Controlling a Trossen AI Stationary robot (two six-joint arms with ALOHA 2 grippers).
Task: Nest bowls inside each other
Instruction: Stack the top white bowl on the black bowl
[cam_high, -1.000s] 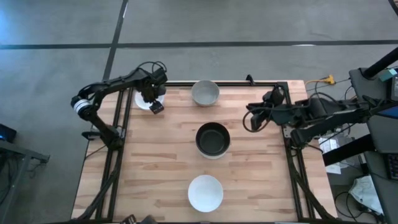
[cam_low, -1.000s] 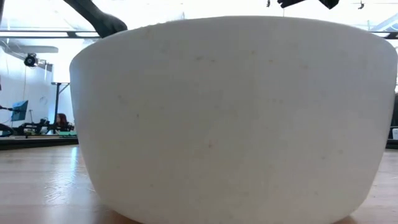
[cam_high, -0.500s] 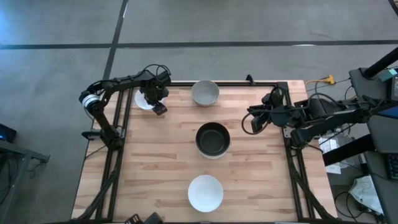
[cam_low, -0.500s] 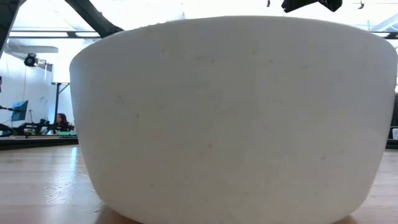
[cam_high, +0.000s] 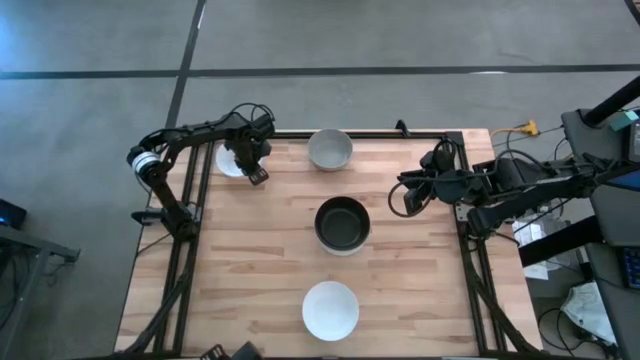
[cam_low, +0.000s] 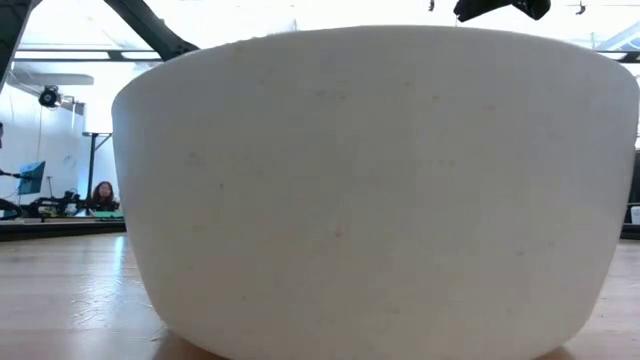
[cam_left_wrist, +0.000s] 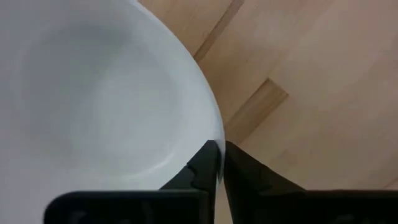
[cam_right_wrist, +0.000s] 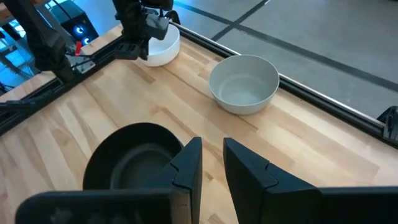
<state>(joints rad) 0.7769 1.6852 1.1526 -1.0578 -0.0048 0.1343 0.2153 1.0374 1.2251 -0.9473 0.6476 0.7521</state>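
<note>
- Your left gripper (cam_high: 250, 165) sits at the far left corner of the tabletop (cam_high: 260, 260); its fingers (cam_left_wrist: 205, 165) are clamped on the rim of the corner white bowl (cam_high: 232, 160), one inside the wall and one outside.
- Your right gripper (cam_high: 408, 195) hangs over the right edge of the tabletop; its fingers (cam_right_wrist: 186, 165) stand slightly apart, grasping nothing.
- The grey-white bowl (cam_high: 330, 149) rests at the middle of the far edge; the black bowl (cam_high: 342, 224) sits at the centre, nested in another bowl; the near white bowl (cam_high: 330, 309) stands by the near edge.
</note>
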